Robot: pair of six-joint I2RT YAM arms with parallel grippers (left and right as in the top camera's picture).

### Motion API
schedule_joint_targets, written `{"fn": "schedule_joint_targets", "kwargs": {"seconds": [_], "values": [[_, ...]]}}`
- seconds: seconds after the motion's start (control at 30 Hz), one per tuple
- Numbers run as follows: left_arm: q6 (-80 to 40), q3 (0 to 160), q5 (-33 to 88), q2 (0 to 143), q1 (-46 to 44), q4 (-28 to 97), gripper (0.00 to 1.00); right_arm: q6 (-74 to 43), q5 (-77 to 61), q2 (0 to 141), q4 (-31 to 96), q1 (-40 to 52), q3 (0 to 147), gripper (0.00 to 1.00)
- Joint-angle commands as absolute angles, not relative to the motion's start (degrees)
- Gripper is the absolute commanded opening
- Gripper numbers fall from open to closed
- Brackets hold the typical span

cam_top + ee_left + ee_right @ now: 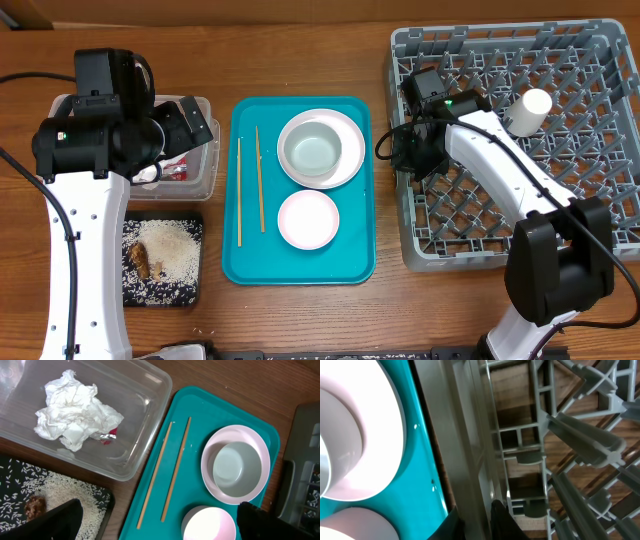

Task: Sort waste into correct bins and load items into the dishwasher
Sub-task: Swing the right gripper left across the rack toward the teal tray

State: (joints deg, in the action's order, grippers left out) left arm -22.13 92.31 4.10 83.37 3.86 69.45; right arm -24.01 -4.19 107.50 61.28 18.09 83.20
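Note:
My left gripper (195, 128) (155, 527) is open and empty above the right end of the clear tub (202, 180) (145, 420). The tub holds the crumpled napkin (75, 410) and the red wrapper (111, 434). The black tray (196, 226) holds rice (170, 250) and a brown scrap (140, 258) (35, 506). On the teal tray (300, 265) lie the chopsticks (260, 180) (176, 470), a bowl (310, 152) on a plate (347, 172), and a second bowl (308, 218). My right gripper (412, 158) (479, 522) is shut on the left wall of the dish rack (560, 200) (470, 435).
A white cup (528, 108) lies among the pegs at the rack's back right. The rack's upright pegs stand close around the right arm. The left arm's body covers the tub's left part in the overhead view. Bare wood shows at the front.

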Motion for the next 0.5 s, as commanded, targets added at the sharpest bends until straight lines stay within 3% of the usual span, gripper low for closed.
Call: {"fn": "schedule_joint_targets", "kwargs": {"seconds": [0.0, 0.47], "values": [[-22.5, 93.1, 4.1, 83.2, 3.7, 69.4, 1.0, -28.8, -7.6, 107.8, 63.6, 19.0, 82.0, 0.16], [-22.5, 93.1, 4.1, 83.2, 3.7, 69.4, 1.0, -30.5, -11.9, 107.8, 64.6, 20.3, 82.0, 0.17]]}}
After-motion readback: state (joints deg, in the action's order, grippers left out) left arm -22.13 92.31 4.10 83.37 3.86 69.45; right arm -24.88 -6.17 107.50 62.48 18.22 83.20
